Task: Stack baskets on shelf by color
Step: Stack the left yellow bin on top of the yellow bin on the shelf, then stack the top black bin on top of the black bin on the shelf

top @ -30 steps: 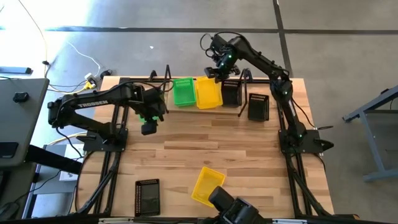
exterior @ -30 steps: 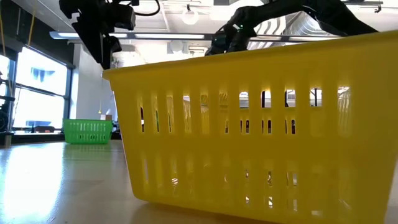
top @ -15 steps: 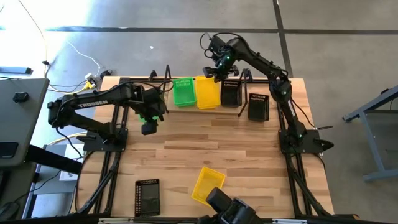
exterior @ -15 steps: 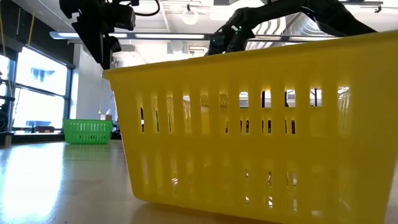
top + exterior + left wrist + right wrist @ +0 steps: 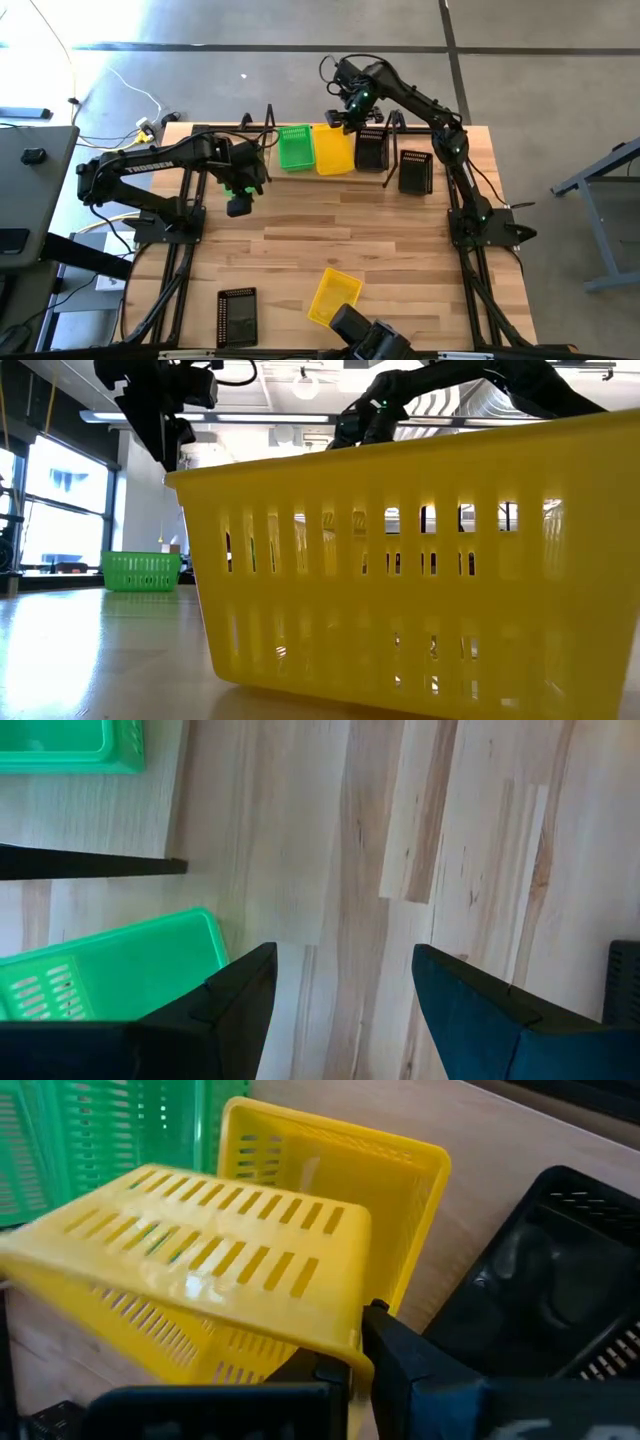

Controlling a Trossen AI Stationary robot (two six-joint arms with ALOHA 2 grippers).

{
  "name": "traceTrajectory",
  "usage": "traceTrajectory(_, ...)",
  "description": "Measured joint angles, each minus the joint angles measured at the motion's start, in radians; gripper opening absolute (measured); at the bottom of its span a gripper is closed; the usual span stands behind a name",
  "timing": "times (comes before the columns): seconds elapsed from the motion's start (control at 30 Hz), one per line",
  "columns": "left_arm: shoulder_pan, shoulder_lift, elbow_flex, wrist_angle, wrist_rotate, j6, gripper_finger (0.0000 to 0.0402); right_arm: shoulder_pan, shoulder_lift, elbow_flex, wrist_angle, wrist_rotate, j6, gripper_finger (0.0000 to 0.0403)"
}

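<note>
Yellow basket (image 5: 200, 1270) tilts over another on the shelf (image 5: 262, 125), rim clamped in right claw (image 5: 355, 1355)

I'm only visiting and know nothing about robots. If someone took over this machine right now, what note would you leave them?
Right gripper: pinching the rim of a yellow basket, tilted over another yellow basket on the shelf at the far edge.
Left gripper: open, holding nothing, hovering over the table beside a green basket.
On the shelf: green, yellow, black, side by side.
Loose: a black basket by the shelf, another black one and a yellow one at the near edge.
Left to do: seat the held basket, then stack the loose ones by color.
</note>
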Motion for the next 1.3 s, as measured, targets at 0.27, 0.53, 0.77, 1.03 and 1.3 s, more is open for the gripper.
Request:
traceTrajectory(0.27, 0.000, 0.000, 0.000, 0.000, 0.000, 0.002, 0.0225, 0.000, 0.000, 0.000, 0.019, 0.011, -0.021, 0.0076)
traceTrajectory(0.53, 0.000, 0.000, 0.000, 0.000, 0.000, 0.001, 0.0225, 0.000, 0.000, -0.001, 0.094, 0.016, -0.075, 0.0094)
traceTrajectory(0.77, 0.000, 0.000, 0.000, -0.006, 0.000, -0.019, 0.0225, 0.058, -0.005, -0.001, 0.014, 0.015, -0.215, 0.0094)
traceTrajectory(1.03, 0.000, -0.020, 0.000, -0.008, -0.004, 0.018, 0.0225, 0.193, -0.005, -0.001, -0.021, 0.096, -0.301, 0.0094)
traceTrajectory(1.3, 0.000, -0.093, 0.000, -0.007, -0.004, 0.018, 0.0225, 0.321, -0.005, -0.001, -0.108, 0.205, -0.278, 0.0094)
